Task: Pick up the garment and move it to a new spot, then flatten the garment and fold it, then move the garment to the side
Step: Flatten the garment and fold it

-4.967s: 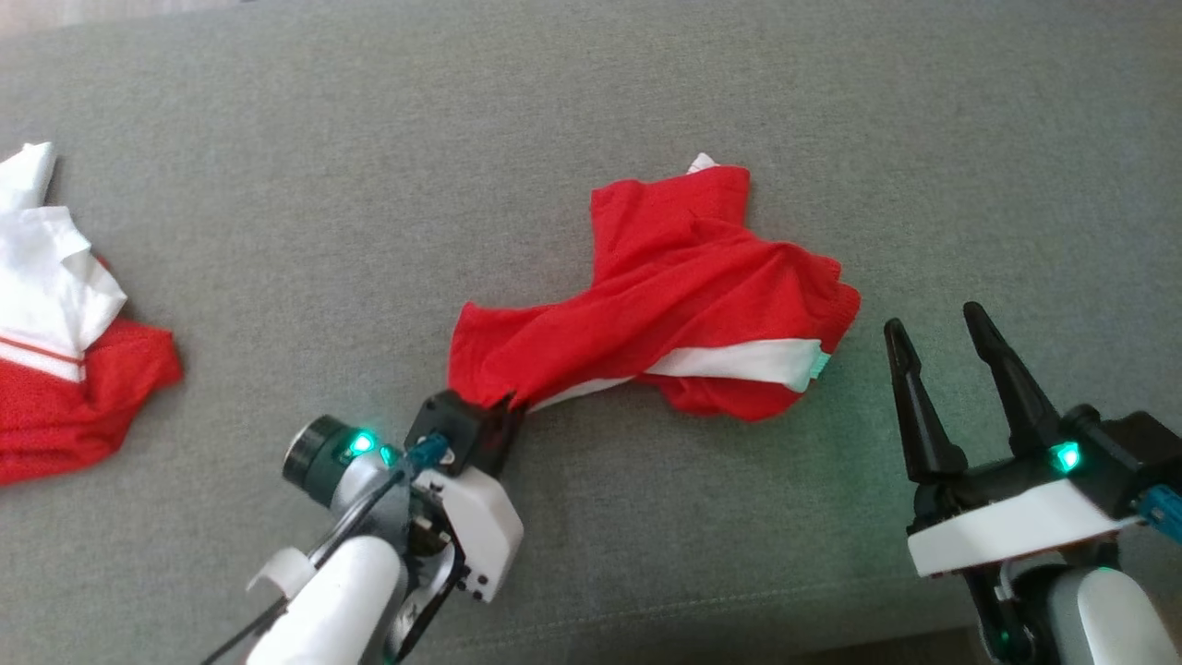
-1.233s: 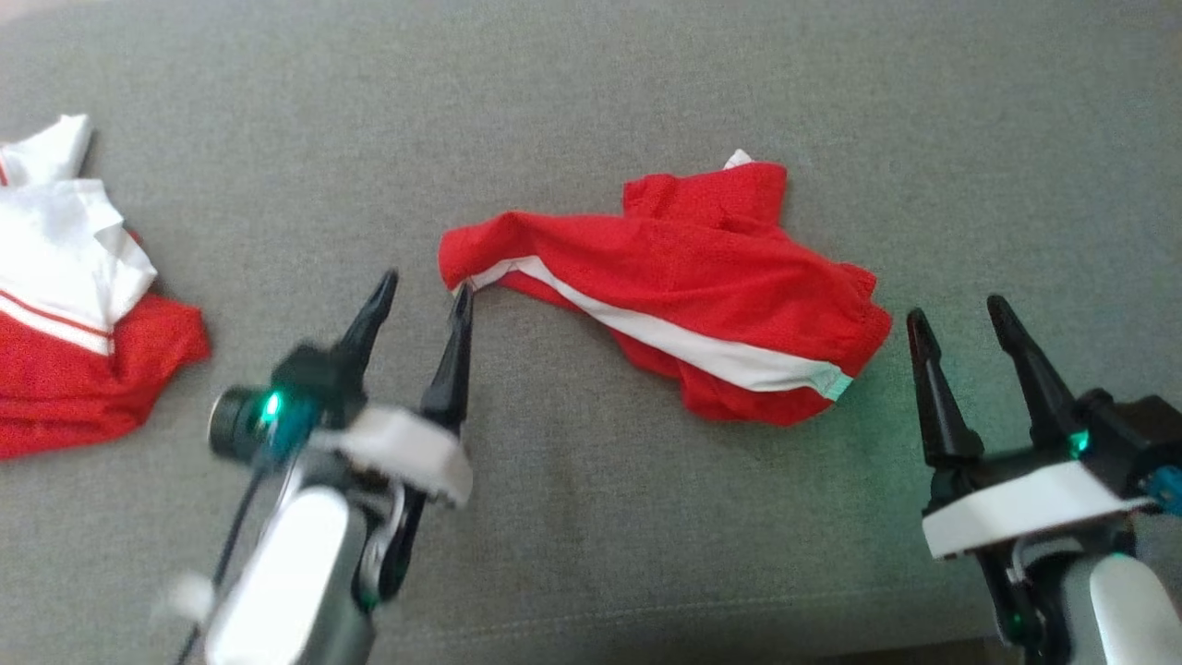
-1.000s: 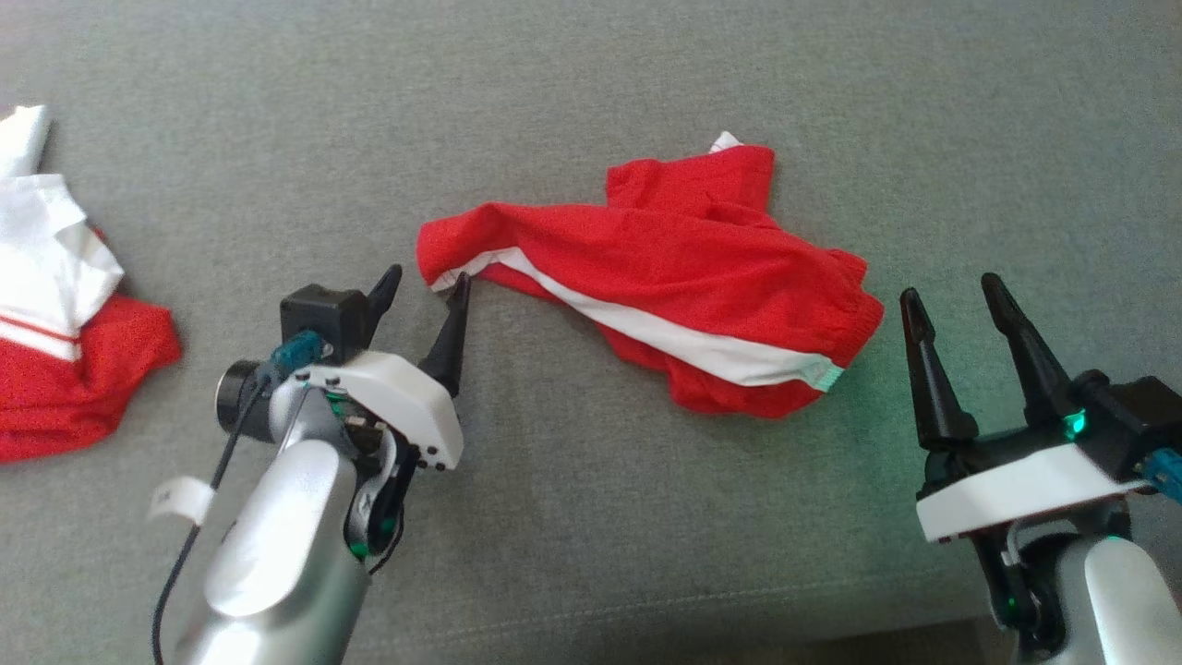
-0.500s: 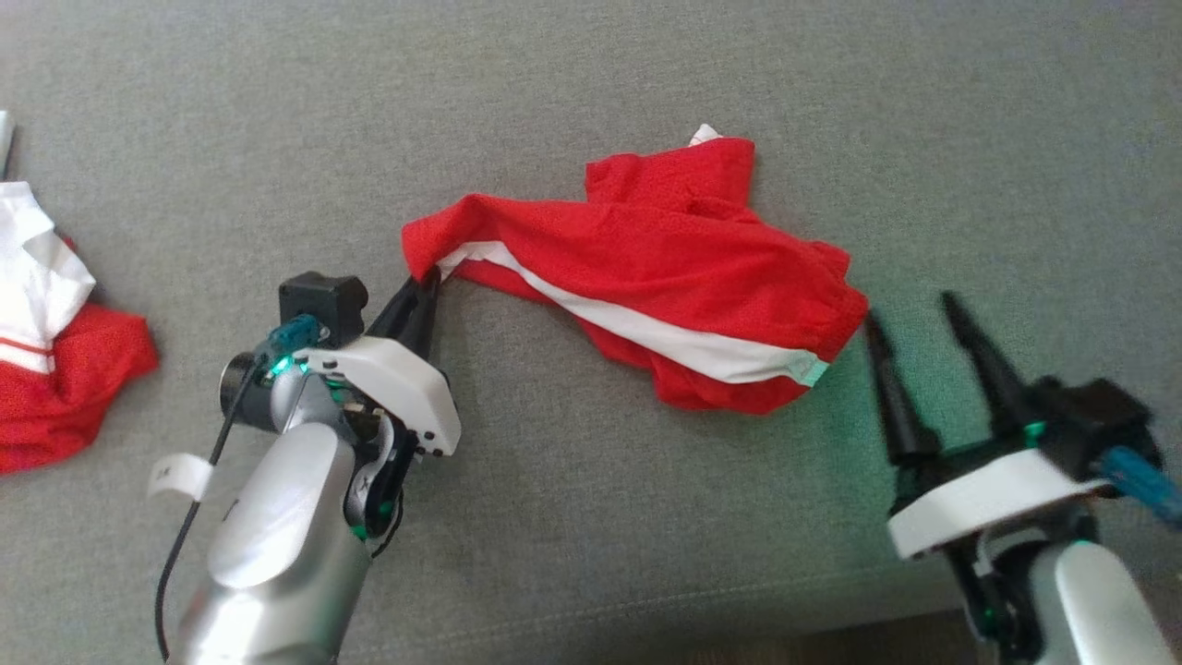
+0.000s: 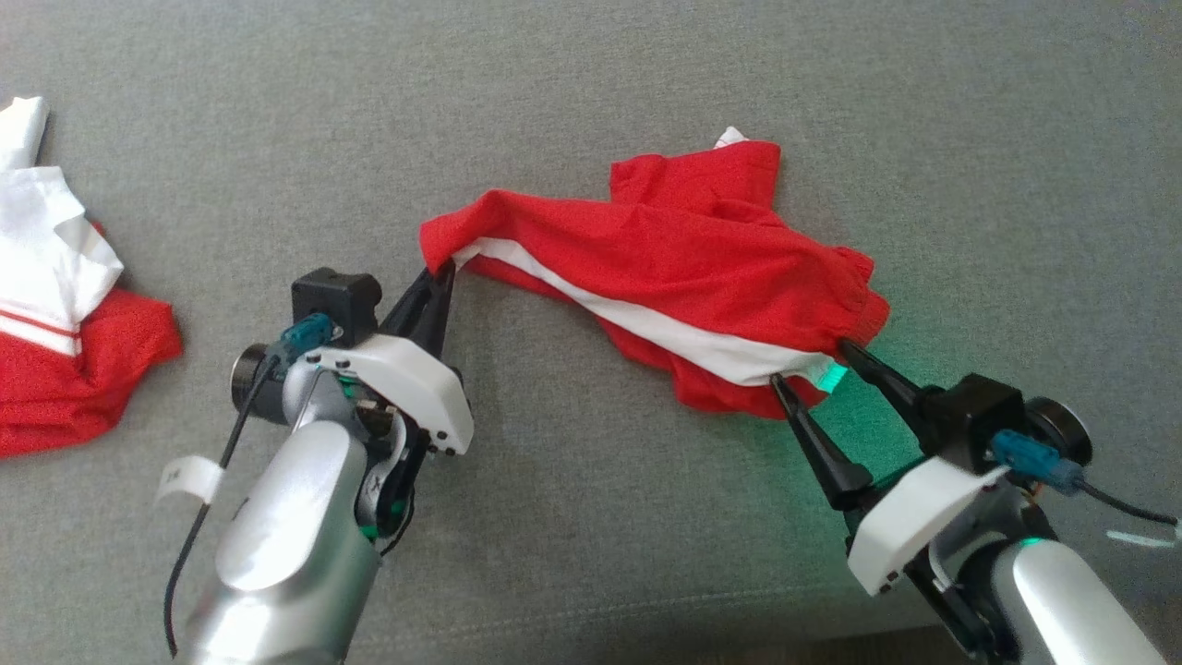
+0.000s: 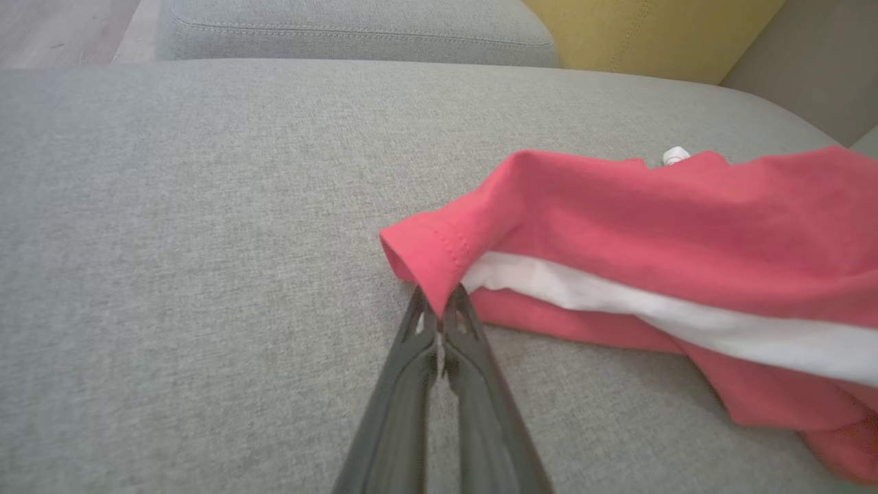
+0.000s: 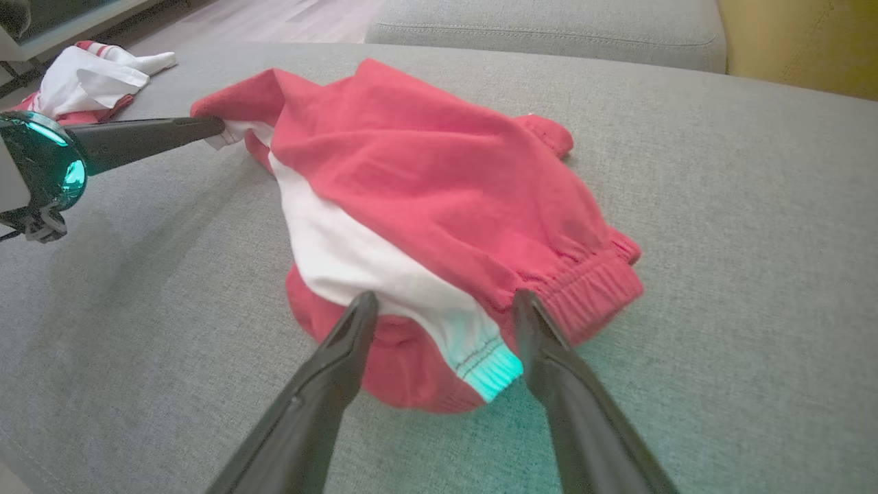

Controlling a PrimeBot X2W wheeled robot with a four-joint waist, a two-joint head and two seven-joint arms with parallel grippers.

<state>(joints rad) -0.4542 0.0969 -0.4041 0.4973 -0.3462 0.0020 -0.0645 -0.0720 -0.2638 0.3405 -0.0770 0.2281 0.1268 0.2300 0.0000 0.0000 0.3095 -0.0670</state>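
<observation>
Lying garment (image 5: 702,268): red cloth with a white stripe, crumpled mid-cushion.
Left gripper (image 5: 440,279): fingers pinched tight on the garment's left hem, which is raised slightly.
Right gripper (image 5: 809,362): fingers spread, straddling the elastic waistband corner.
Sofa cushion (image 5: 591,83): grey, beneath everything.
Other clothes (image 5: 55,305): red-and-white heap, far left.

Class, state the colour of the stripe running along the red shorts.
White. The stripe on the shorts shows best in the right wrist view.

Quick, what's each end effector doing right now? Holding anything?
Left end effector: closed, pinching a hem of the red shorts.
Right end effector: open, straddling the waistband corner, not gripping.
</observation>
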